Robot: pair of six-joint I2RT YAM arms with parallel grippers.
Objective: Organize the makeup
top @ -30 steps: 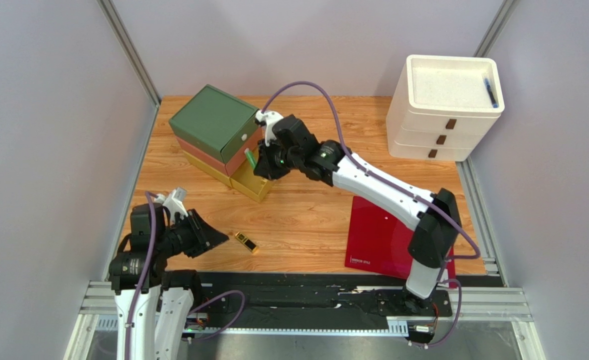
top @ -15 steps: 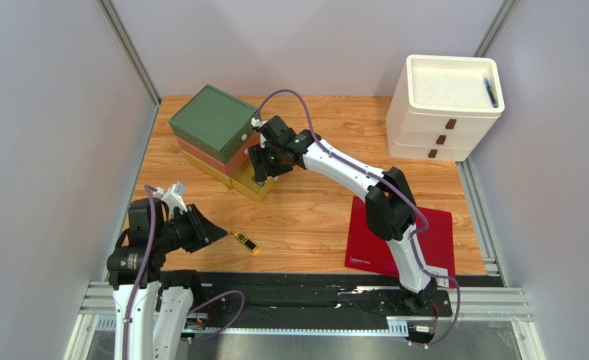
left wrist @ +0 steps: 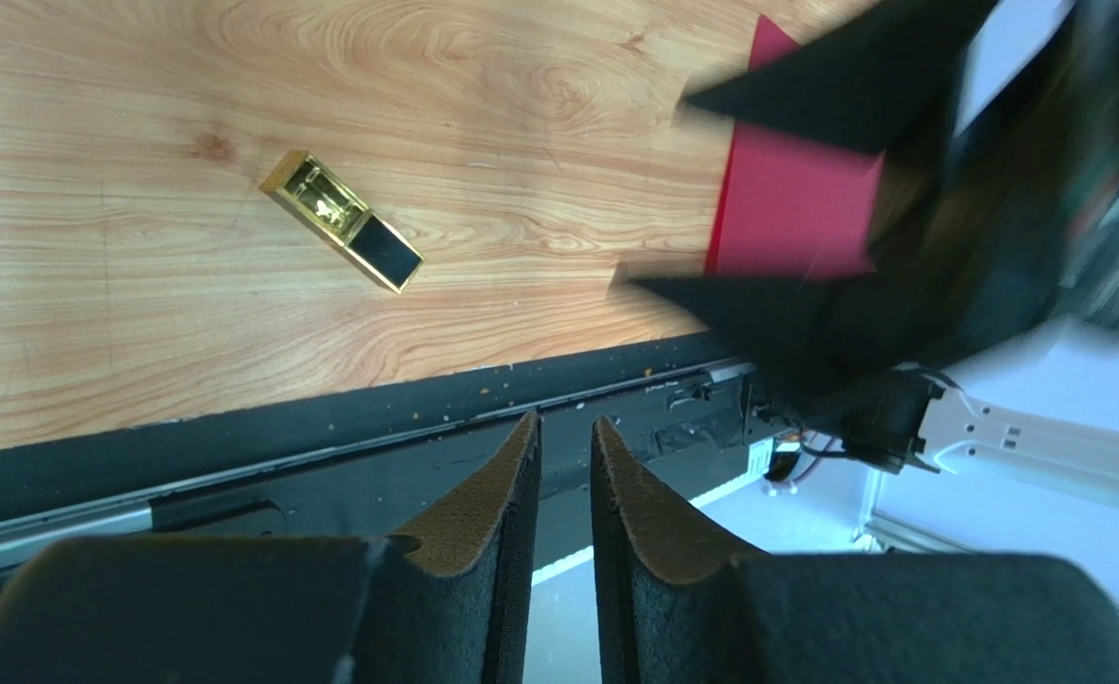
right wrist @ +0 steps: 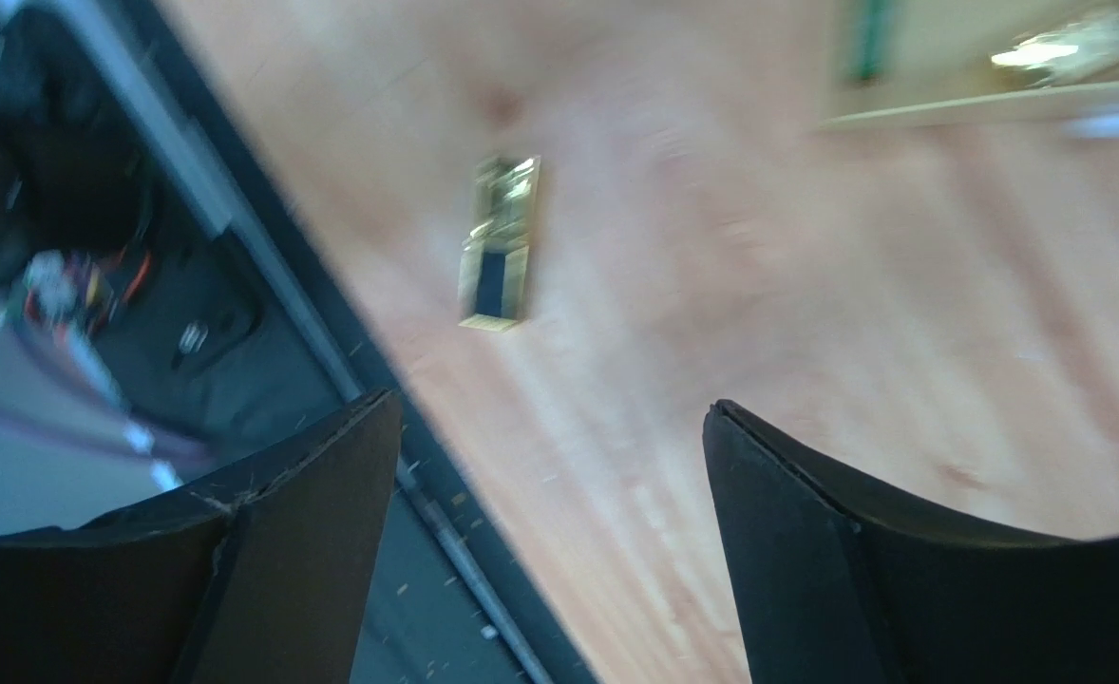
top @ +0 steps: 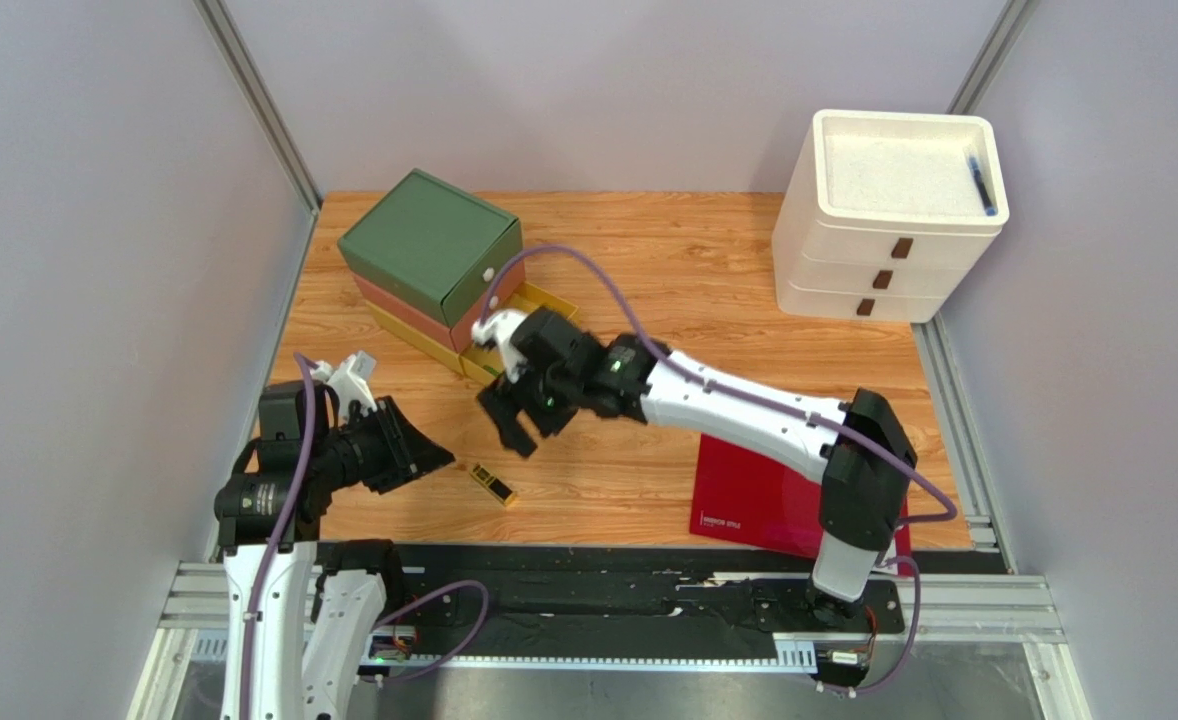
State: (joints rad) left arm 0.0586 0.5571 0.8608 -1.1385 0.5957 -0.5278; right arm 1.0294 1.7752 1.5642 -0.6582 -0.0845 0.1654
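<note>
gold lipstick (top: 493,483) everywhere, white drawers (top: 888,210) overhead

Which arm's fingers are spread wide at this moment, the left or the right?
The right arm's fingers: a broad gap shows table between them, while the left arm's fingers leave only a narrow slit.

There's one bit of print on show: a short line of pale lettering on the red sheet (top: 768,483), down by its near left corner in the top view, and it's far too small to read. Over on the gold lipstick tube (left wrist: 341,223), the left wrist view catches a small mark on the shiny gold half, but it won't resolve into letters, and the right wrist view of the tube is blurred. So no word, brand or number can be read.
</note>
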